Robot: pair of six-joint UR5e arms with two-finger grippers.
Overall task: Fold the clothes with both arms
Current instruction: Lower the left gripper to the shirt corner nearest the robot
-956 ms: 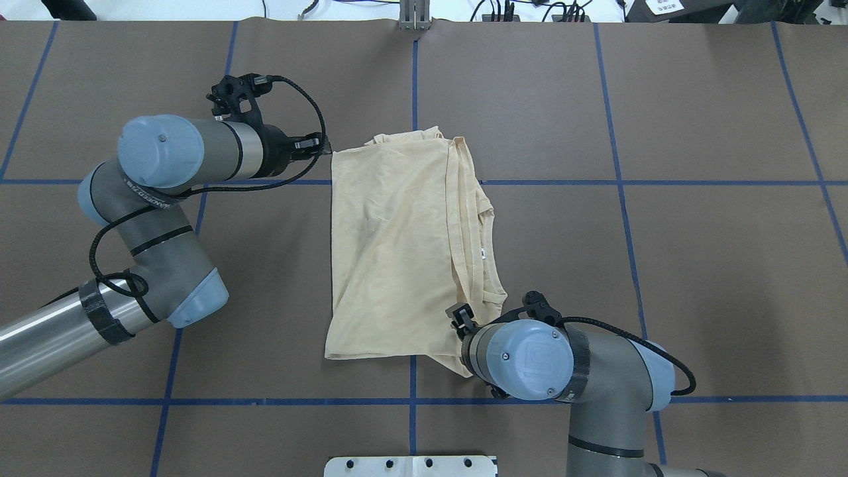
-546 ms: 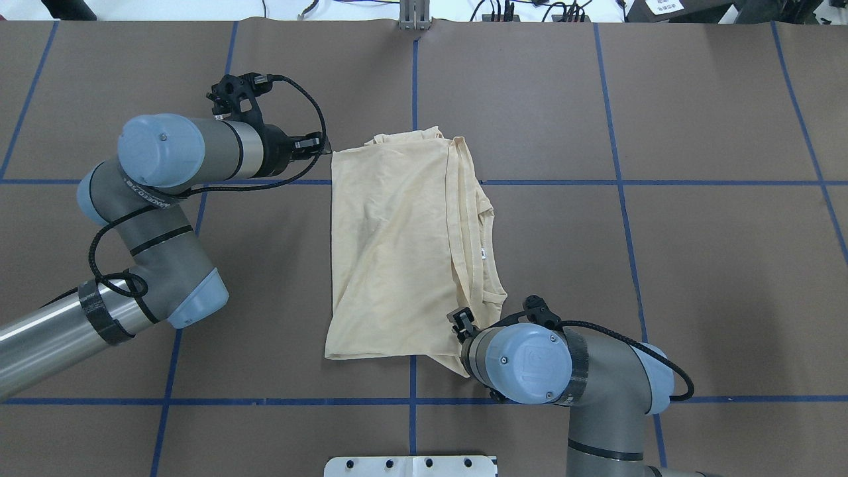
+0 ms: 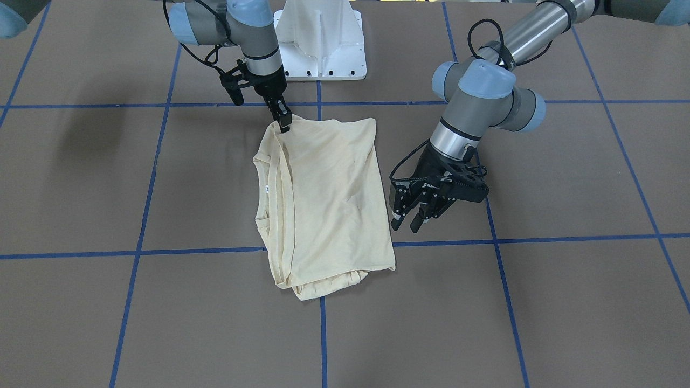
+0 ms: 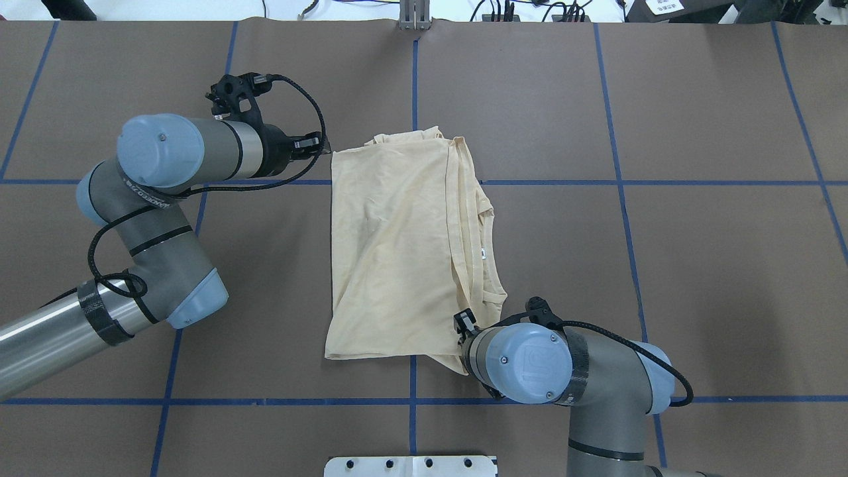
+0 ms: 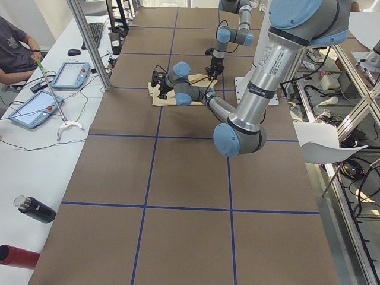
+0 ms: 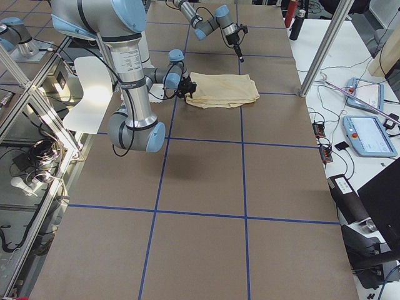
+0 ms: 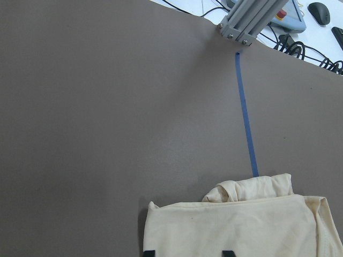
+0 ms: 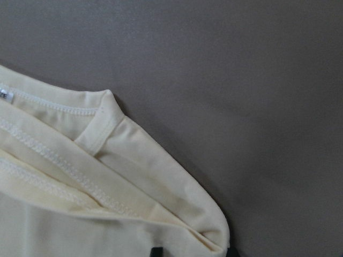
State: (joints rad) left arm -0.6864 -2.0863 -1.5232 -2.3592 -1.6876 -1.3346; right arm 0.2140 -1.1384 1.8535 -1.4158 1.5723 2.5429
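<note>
The pale yellow shirt (image 4: 397, 252) lay folded into a rough oblong at the middle of the tabletop, its long side running from the robot's edge toward the far edge, with the neckline and white tag (image 4: 483, 252) on its right. The left gripper (image 3: 405, 225) hung spread just beside its far left corner. The right gripper (image 3: 284, 125) stood at its near right corner, fingertips straddling the fabric.

T-shirt (image 4: 397, 252): on the surface (image 4: 695, 265), in the middle of the overhead view.
Neck tag (image 4: 483, 252): at the right edge of the T-shirt, about halfway down.
Left pincer (image 3: 405, 223): just beside the T-shirt's upper left corner in the overhead view.
Right pincer (image 3: 284, 125): at the T-shirt's lower right corner in the overhead view.
Base (image 4: 411, 466): bottom centre of the overhead view, below the T-shirt, apart from it.
</note>
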